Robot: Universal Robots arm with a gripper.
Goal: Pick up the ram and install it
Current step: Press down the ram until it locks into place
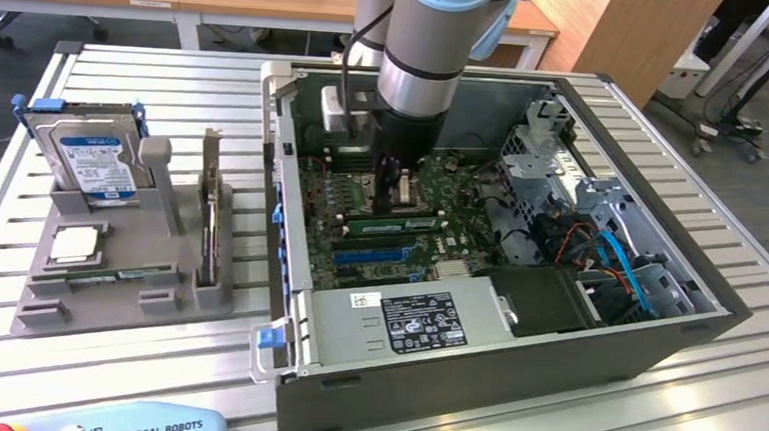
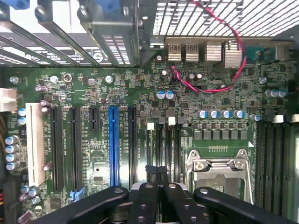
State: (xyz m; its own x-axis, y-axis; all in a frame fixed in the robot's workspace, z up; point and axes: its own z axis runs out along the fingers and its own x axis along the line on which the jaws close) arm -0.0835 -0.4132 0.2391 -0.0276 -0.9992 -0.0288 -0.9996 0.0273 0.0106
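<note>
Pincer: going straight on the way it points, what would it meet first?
Most likely the narrow black memory slots on the green motherboard, beside the silver processor socket. The pincer points straight at them. How much gap remains is unclear.

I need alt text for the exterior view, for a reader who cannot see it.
A robot arm reaches down into an open computer case, its gripper shut just above a green ram stick on the motherboard. At the exterior view's left, a grey holder carries a hard drive.
</note>
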